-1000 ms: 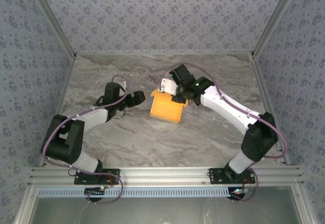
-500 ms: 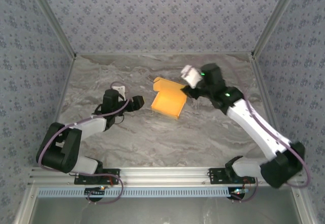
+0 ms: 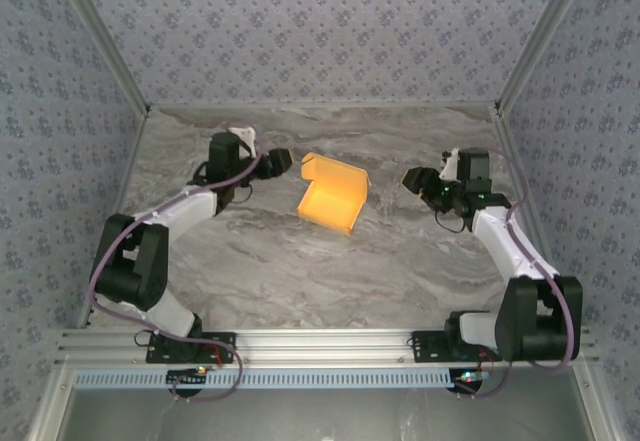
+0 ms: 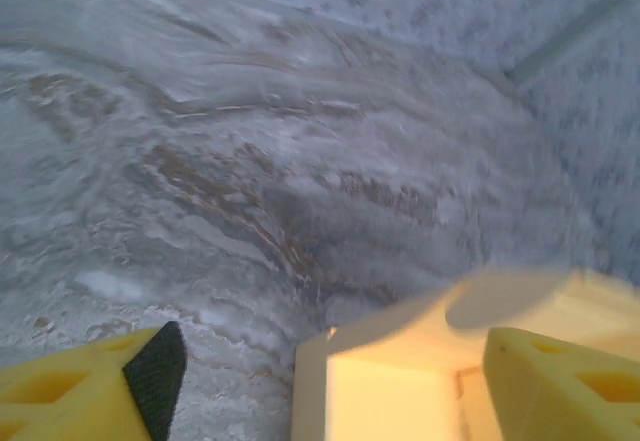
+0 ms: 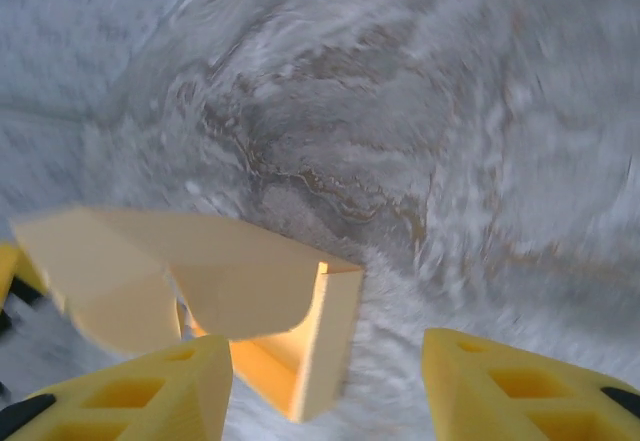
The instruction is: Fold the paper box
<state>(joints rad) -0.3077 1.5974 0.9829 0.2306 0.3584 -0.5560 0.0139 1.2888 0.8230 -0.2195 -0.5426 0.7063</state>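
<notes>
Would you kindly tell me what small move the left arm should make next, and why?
Probably ease the left gripper forward to close on the raised wall of the paper box: its jaws stand open facing that wall's corner, while the right gripper hangs open, apart from the box.

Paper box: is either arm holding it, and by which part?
Nothing is held. The paper box sits free between the open left gripper and the open right gripper.

Soft even light, motion-blurred wrist views
</notes>
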